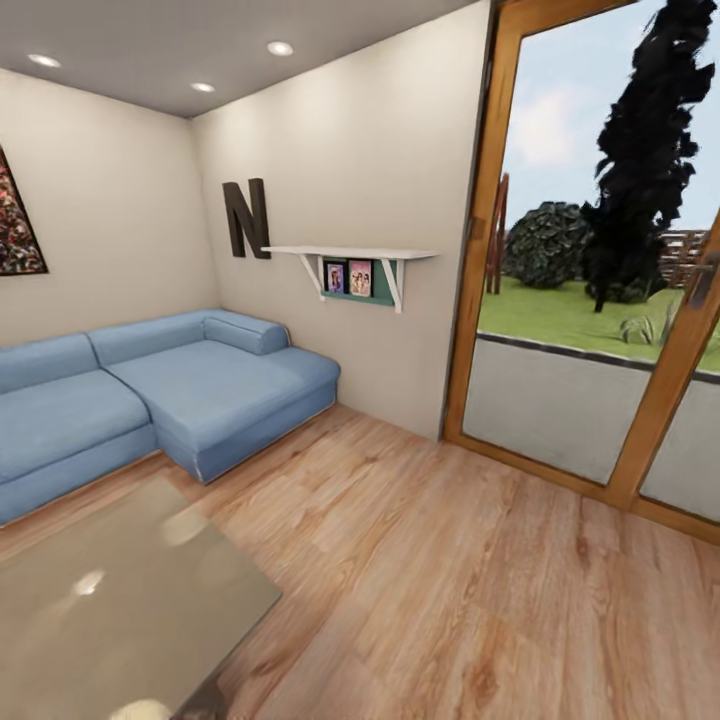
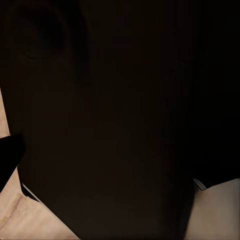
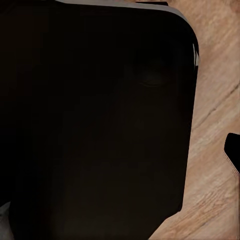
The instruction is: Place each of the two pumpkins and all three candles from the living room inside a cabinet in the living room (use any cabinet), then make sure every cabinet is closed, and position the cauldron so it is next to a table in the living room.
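Blue sofa (image 1: 150, 400) on plank floor (image 1: 450, 580)

Both wrist cameras look down close against a dark body panel (image 3: 100, 125); a black fingertip (image 2: 7, 155) edges each picture.

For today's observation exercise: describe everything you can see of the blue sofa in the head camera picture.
The sofa is an L-shaped sectional in light blue, fabric-looking upholstery. Its long run sits along the left wall; a chaise section with a rounded bolster juts out along the wall bearing the letter N. It rests on the wood plank floor, behind a glass-topped table. Nothing lies on it.
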Motion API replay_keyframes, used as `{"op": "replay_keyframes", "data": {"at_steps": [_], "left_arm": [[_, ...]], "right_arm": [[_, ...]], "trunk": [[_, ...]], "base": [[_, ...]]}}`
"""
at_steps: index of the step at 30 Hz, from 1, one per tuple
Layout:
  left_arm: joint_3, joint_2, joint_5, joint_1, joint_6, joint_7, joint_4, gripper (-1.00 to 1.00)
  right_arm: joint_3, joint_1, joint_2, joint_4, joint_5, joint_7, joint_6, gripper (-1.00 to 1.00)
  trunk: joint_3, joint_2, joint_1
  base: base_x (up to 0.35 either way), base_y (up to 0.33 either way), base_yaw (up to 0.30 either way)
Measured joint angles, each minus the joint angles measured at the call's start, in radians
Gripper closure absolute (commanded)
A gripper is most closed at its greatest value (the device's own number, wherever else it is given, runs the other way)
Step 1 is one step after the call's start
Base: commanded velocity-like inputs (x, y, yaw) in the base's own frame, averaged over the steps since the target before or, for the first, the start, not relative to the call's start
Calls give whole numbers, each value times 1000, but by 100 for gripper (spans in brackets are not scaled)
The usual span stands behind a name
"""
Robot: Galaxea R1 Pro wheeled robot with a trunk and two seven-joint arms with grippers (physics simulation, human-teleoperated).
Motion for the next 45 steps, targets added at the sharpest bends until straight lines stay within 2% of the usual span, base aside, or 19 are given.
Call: {"op": "replay_keyframes", "data": {"at_steps": [24,38,45], "left_arm": [[0,4,2,0,0,4,1,-100],[0,2,2,0,0,3,2,-100],[0,1,2,0,0,3,1,-100]], "right_arm": [[0,0,0,0,0,0,0,-100],[0,0,-1,0,1,0,0,-100],[2,0,-1,1,1,0,0,-100]], "trunk": [[0,0,0],[0,0,0],[0,0,0]], "base": [[-192,0,268],[-307,0,24],[-94,0,0]]}}
